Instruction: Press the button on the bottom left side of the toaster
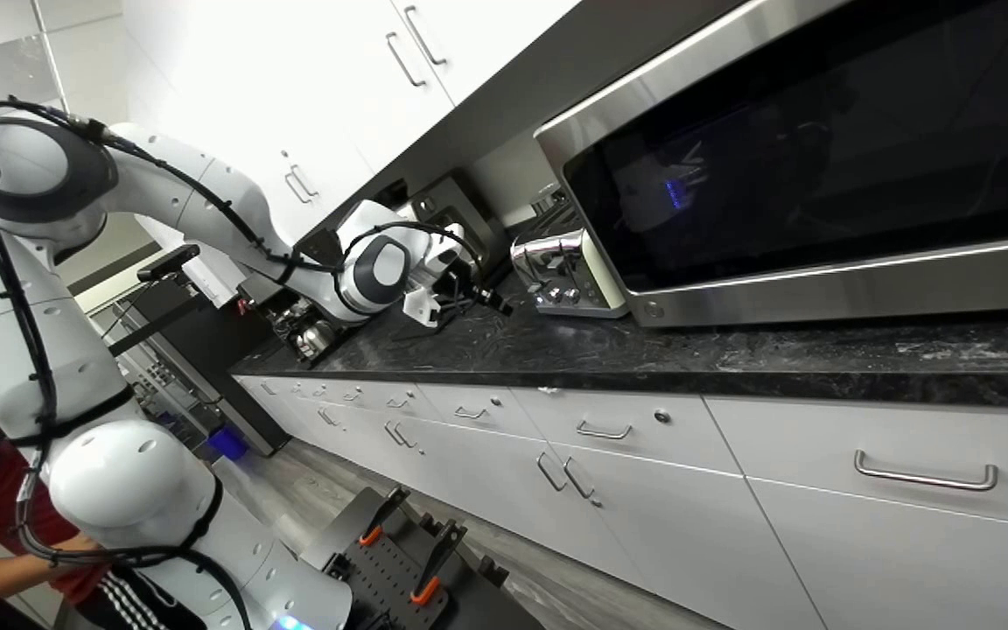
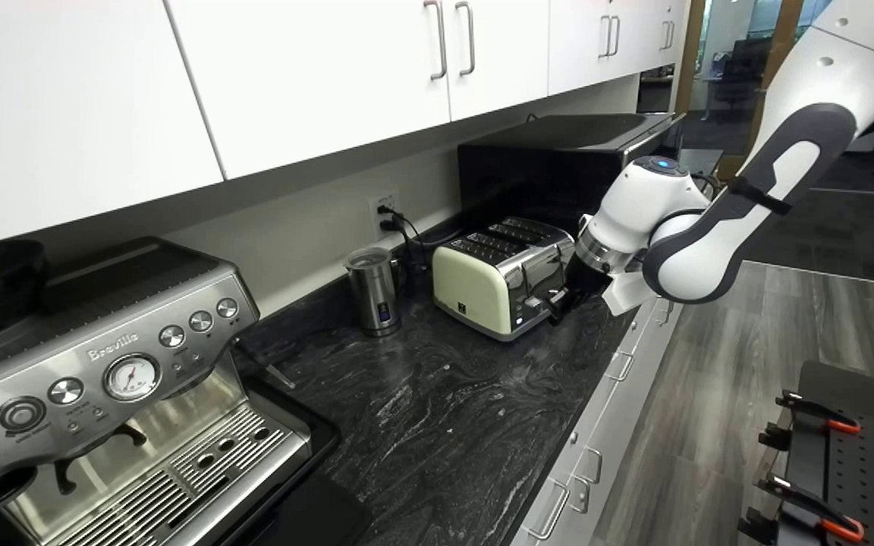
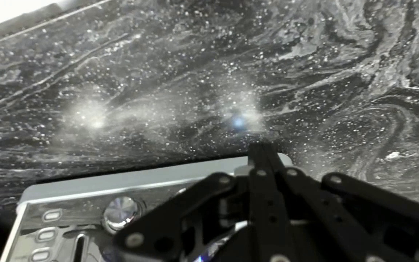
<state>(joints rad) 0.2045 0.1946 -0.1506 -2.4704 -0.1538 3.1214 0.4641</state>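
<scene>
Here, the clenched black gripper (image 3: 263,147) hangs by the boxy, shiny-fronted, cream-sided toaster (image 2: 496,280).

Both exterior views face along the counter (image 2: 437,425) from opposite directions, sharing toaster (image 2: 501,279) and arm (image 1: 66,359); wrist view looks down, close, on counter and toaster.

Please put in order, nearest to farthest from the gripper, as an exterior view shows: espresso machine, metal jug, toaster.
1. Toaster: close beside the gripper.
2. Metal jug: past the toaster, picture left.
3. Espresso machine: at the picture's left edge.
</scene>
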